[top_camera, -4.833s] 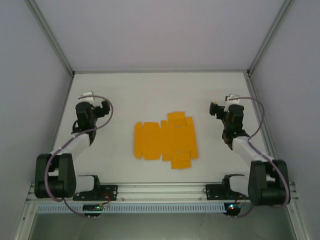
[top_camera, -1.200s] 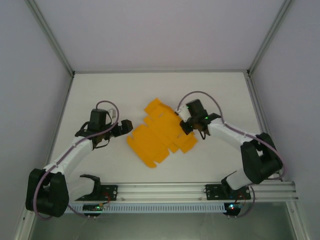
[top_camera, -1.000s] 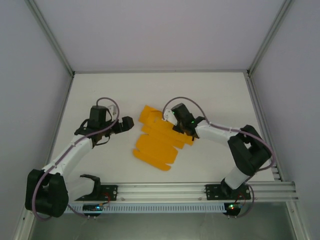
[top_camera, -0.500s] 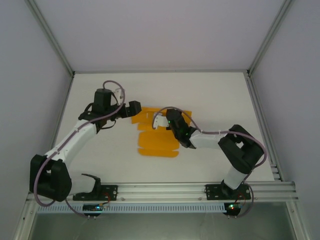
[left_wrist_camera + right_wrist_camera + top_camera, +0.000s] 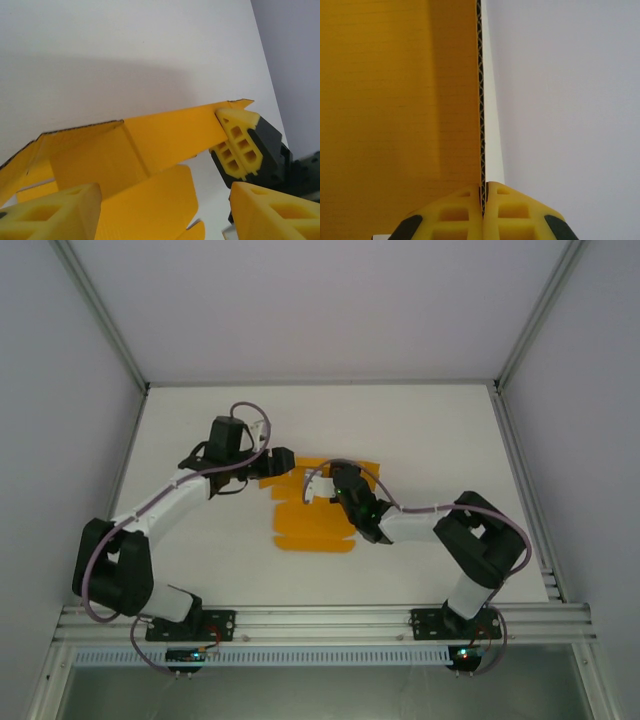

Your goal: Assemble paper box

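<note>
You are working with two arms (image 5: pixel 165 508), two grippers and one paper box. Nearest you, the metal rail (image 5: pixel 320 618) is carrying both arm bases along the near edge of the table (image 5: pixel 430 430). Just beyond it the paper box (image 5: pixel 312 528) is lying around the middle of the table. It is an orange-yellow die-cut sheet, with its near panels lying flat and a far panel lifting off the surface.

The right gripper (image 5: pixel 340 486) is reaching in from the right over the sheet, and its jaws are pressing together on the card. In the right wrist view its two yellow pads (image 5: pixel 512 215) are pinching the corrugated edge of the lifted panel, which is standing on edge straight ahead of them.

The left gripper (image 5: pixel 281 462) is sitting at the sheet's far left corner and pointing right, with its jaws standing apart. In the left wrist view the lifted panel is running across ahead of its fingers (image 5: pixel 55 212), and the right gripper is clamping that panel's far corner. You cannot tell whether the left fingers are touching the card.

Past the sheet, white table is stretching on to the far wall (image 5: pixel 320 310). Broad strips of it are also running along both side walls.
</note>
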{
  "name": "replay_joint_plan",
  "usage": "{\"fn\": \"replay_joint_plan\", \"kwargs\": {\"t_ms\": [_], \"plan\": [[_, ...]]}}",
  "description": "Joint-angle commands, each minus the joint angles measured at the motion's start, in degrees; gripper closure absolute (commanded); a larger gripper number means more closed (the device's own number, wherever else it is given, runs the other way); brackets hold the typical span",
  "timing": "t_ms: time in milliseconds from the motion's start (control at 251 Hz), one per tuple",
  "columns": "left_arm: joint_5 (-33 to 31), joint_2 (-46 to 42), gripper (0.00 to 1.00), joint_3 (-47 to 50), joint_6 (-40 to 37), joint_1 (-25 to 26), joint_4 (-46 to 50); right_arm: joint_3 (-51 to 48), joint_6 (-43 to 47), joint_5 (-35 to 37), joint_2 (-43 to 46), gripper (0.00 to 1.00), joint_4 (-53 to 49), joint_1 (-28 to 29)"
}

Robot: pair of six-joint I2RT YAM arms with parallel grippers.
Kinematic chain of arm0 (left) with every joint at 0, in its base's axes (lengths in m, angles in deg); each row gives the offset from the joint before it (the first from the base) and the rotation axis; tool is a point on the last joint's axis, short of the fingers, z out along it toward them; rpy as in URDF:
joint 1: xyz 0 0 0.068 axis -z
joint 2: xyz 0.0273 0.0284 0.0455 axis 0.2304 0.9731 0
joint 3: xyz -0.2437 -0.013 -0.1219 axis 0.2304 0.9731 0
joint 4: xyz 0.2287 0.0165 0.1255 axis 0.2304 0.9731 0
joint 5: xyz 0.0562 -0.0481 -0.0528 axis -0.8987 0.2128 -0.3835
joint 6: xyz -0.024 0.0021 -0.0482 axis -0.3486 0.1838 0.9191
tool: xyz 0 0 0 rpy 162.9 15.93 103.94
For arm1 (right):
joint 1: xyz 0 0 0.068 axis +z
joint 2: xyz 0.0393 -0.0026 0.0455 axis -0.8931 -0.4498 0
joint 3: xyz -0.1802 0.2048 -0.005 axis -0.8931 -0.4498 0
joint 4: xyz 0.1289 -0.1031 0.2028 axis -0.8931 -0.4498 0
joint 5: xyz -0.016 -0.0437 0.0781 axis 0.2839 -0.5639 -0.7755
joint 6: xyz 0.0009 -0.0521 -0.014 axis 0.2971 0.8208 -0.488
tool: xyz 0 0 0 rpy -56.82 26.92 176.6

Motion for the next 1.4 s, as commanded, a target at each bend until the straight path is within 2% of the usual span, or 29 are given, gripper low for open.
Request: {"fn": "replay_joint_plan", "kwargs": {"t_ms": [0,164,343,435,499,694,850,970,1066,1086,1169,1265,1393], "plan": [[1.1,1.0,0.33,-2.7,-0.3,0.4,-1.5,-0.5,-1.7,-0.1,1.9,1.00,1.8,0.6],[1.1,1.7,0.36,-2.3,-0.3,0.7,-0.5,0.0,-3.2,-0.4,2.3,1.00,0.7,0.6],[3.1,2.9,0.41,-0.9,1.8,1.2,-5.4,-0.3,-4.1,-1.2,1.7,1.00,2.9,1.6],[3.4,3.4,0.48,-0.2,3.0,1.5,-8.1,-0.3,-4.5,-1.2,1.2,1.00,4.1,2.3],[3.6,3.6,0.57,0.2,4.0,1.6,-9.6,-0.4,-4.8,-0.8,0.7,1.00,5.2,2.5],[3.6,3.7,0.77,1.6,6.4,1.7,-11.7,-0.4,-5.3,0.5,-0.7,1.00,6.9,3.6],[3.3,3.0,0.95,4.4,12.0,1.7,-16.5,-1.4,-7.2,0.5,-1.2,1.00,8.7,4.5],[3.3,2.0,1.00,5.3,14.3,1.7,-17.9,-1.8,-7.7,0.7,-1.2,1.00,8.7,4.8],[1.7,0.9,1.00,4.7,13.2,1.7,-15.3,-2.0,-7.3,1.2,-1.1,1.00,8.6,4.8],[1.4,0.6,0.96,4.6,12.8,1.8,-14.9,-2.1,-7.2,1.2,-1.0,1.00,8.5,4.8],[-1.1,-0.8,0.67,4.5,10.4,1.7,-12.1,-2.2,-7.7,1.4,-0.3,1.00,8.0,4.6],[-5.5,-3.5,0.52,4.0,6.4,1.7,-6.5,-1.9,-9.0,1.8,1.1,1.00,5.4,4.1],[-13.2,-8.6,0.19,5.6,1.6,1.5,-0.6,-1.6,-11.5,2.5,3.8,1.00,0.9,2.7]]}}
